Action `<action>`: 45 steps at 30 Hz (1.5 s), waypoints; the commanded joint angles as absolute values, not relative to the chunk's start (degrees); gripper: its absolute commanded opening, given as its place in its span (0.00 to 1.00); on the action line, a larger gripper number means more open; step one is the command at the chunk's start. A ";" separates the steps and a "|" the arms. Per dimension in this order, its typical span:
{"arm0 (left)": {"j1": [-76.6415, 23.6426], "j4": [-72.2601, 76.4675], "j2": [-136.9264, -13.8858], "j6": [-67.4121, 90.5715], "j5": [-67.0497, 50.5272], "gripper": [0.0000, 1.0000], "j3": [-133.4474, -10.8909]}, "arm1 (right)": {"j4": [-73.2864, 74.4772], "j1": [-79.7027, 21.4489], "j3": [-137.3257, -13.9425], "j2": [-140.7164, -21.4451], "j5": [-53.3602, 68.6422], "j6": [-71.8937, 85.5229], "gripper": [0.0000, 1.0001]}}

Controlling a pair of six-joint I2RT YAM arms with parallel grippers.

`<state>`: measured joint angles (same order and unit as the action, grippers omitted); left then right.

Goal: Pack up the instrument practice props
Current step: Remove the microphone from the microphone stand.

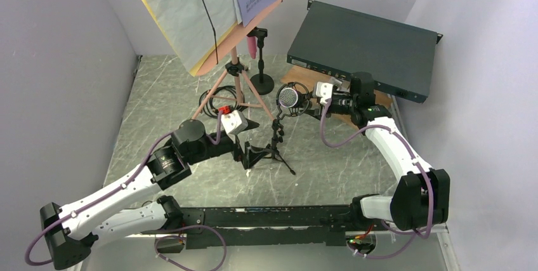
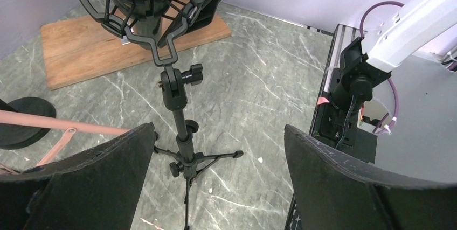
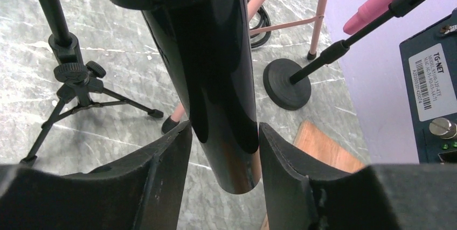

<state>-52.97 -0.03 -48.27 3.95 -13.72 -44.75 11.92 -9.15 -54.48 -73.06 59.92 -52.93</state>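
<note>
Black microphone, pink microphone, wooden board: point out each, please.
Black microphone [image 1: 288,98], top view, on its mesh head.
Pink microphone [image 3: 383,2], right wrist view, on its body.
Wooden board [image 2: 81,47], left wrist view, on its bare top.

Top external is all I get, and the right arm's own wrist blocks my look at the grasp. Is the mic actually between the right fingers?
Observer: Yes. The right wrist view shows the mic body inside the right gripper, a finger close on each side. I cannot tell whether they press it.
Operator: Is anything under the mic body?
Observer: No. Its lower end hangs free above the table.
Operator: Is the left gripper on the stand?
Observer: No. In the left wrist view the left gripper is open wide, and the stand pole is ahead between its fingers, untouched.
</note>
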 commanded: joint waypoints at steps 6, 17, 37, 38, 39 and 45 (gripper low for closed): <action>-53.14 6.15 -51.48 3.63 -15.99 0.95 -50.95 | 16.18 -9.32 -56.99 -69.05 64.19 -59.52 0.34; -53.16 13.48 -58.38 0.72 -9.90 0.96 -56.02 | 22.66 -9.31 -60.05 -65.89 68.47 -58.81 0.19; -53.80 41.02 -68.91 -6.80 -5.32 0.90 -51.68 | 19.11 -10.46 -58.95 -65.44 73.84 -49.96 0.12; -53.83 41.59 -69.09 -7.00 -4.85 0.88 -51.56 | 18.75 -10.50 -58.83 -65.40 73.97 -49.40 0.12; -53.89 42.05 -69.34 -7.29 -4.40 0.87 -51.27 | 18.46 -10.51 -58.66 -65.42 74.11 -48.77 0.12; -54.07 44.53 -70.77 -8.91 -2.94 0.80 -50.26 | 15.72 -10.52 -57.89 -65.42 75.77 -45.26 0.12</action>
<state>-53.67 38.24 -69.97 -6.46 -5.23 -51.05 20.29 -10.02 -57.84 -66.94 70.08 -48.49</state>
